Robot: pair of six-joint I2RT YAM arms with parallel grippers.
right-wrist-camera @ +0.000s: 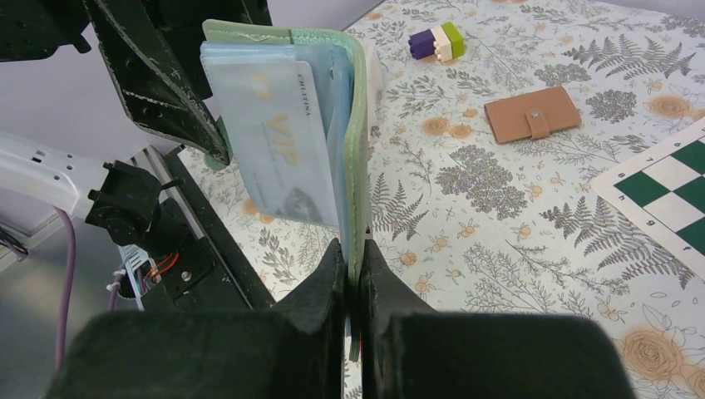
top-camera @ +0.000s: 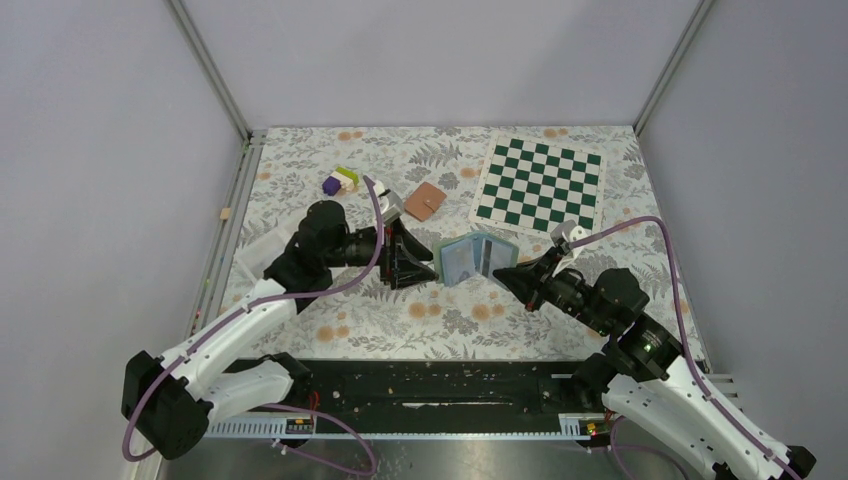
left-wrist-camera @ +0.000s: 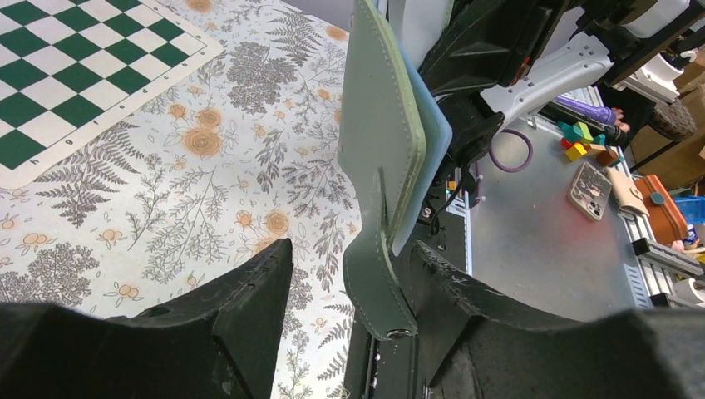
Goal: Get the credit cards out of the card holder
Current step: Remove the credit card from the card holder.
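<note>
The sage-green stitched card holder with clear plastic pages [top-camera: 478,257] is spread open like a book between the two arms, near the middle of the floral-patterned bench [top-camera: 400,322]. Whether its lower edge touches the bench I cannot tell. The right claw [right-wrist-camera: 356,253] is pressed together on the edge of one green cover, its two black fingers flat against either face of it. In the right wrist view one of the credit cards [right-wrist-camera: 278,137], a pale rectangular one lettered "VIP" in gold, sits inside the front clear page, not taken out, with more pages stacked behind it. The left claw [left-wrist-camera: 353,249] stands spread around the rounded edge of the other green cover. One finger [left-wrist-camera: 249,287] is clearly apart from that cover, with patterned bench showing in the gap. The other finger [left-wrist-camera: 453,291] lies just beside or against it, and I cannot tell which. Beyond the card holder on the bench lie a tan leather snap wallet [top-camera: 426,200] and a small cluster of purple, white and yellow-green blocks [top-camera: 340,181]. To the right is a green-and-white chequered board [top-camera: 540,182].
</note>
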